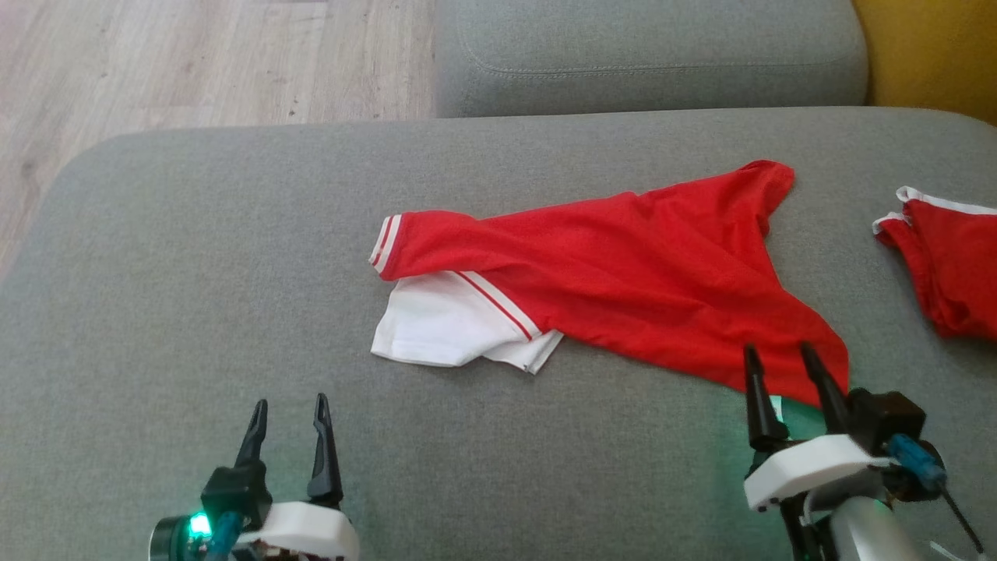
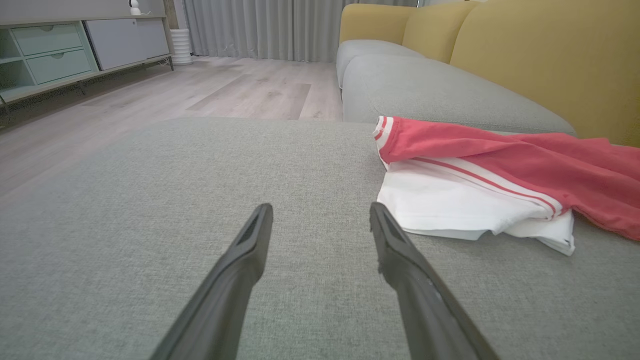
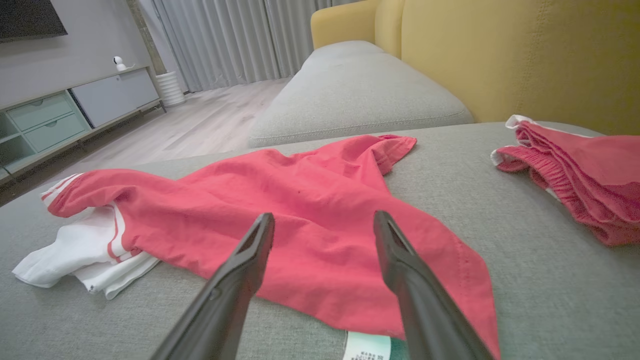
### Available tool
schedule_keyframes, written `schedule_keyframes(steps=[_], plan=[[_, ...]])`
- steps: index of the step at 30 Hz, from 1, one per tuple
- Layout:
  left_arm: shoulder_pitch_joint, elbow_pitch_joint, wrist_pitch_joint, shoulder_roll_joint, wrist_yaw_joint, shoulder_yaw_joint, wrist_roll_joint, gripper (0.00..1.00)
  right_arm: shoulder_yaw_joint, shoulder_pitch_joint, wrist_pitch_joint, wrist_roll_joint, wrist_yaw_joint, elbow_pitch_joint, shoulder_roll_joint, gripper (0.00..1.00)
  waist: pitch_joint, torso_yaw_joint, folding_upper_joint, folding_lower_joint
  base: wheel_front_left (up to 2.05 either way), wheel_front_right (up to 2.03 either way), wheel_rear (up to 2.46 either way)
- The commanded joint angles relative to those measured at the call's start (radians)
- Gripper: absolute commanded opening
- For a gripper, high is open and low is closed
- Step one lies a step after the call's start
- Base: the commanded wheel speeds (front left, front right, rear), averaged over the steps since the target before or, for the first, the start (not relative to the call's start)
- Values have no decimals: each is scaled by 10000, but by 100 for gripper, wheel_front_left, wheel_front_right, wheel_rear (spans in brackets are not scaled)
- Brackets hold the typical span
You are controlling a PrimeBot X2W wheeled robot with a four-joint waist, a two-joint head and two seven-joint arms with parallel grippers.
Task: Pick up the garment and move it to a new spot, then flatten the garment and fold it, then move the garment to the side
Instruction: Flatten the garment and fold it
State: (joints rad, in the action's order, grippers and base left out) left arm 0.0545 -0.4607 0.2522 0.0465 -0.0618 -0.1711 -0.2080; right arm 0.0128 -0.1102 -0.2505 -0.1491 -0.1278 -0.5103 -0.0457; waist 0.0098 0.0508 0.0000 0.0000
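**Head view.** A grey seat cushion (image 1: 195,273) is the work surface. Wood floor (image 1: 156,62) is at 11 o'clock, a yellow backrest (image 1: 935,54) at 1 o'clock. The red-and-white garment (image 1: 639,265) lies crumpled at centre. A second red garment (image 1: 950,265) lies apart at 3 o'clock. The left gripper (image 1: 290,401), at 7 o'clock, has its fingers apart over bare cushion. The right gripper (image 1: 778,347), at 5 o'clock, has its fingers apart at the garment's near corner.

**Left wrist view.** Bare cushion lies ahead, with a cabinet (image 2: 50,55) at 10 o'clock.

**Right wrist view.** A white label (image 3: 367,347) is at 6 o'clock.

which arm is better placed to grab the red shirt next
Right: the right gripper, open, is at the hem corner of the red shirt; the left gripper is over bare cushion.
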Motion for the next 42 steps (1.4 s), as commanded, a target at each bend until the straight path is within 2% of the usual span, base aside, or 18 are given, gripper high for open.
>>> schedule_keyframes(steps=[1,8,14,22,27,33,42], plan=[[389,280,95,37,-36,396,111,100,361,-322,-112,-34,-29,368,-46,100,6,15,0,0,0,0,0],[377,243,95,37,167,437,-34,100,646,-264,-112,-186,-29,422,-46,100,53,20,0,0,0,0,0],[1014,-256,95,37,1162,55,-823,100,807,-557,-112,-175,-29,677,-46,100,735,-225,0,0,0,0,0],[2746,-1765,95,37,1778,153,-1536,100,1053,-1045,-112,-110,-29,1254,-45,100,1799,-870,0,0,0,0,0],[3320,-2723,95,118,1910,189,-1870,100,989,-1214,-113,-95,-29,1413,-45,100,2144,-1269,0,0,0,0,0],[3569,-3236,95,238,1921,-288,-2513,100,851,-1296,-113,-89,-29,1502,-45,100,2335,-1459,0,0,0,0,0],[3826,-3482,95,557,1924,-2147,-4162,100,927,-1491,-113,-212,-29,1573,-45,100,2576,-1630,0,0,0,0,0]])
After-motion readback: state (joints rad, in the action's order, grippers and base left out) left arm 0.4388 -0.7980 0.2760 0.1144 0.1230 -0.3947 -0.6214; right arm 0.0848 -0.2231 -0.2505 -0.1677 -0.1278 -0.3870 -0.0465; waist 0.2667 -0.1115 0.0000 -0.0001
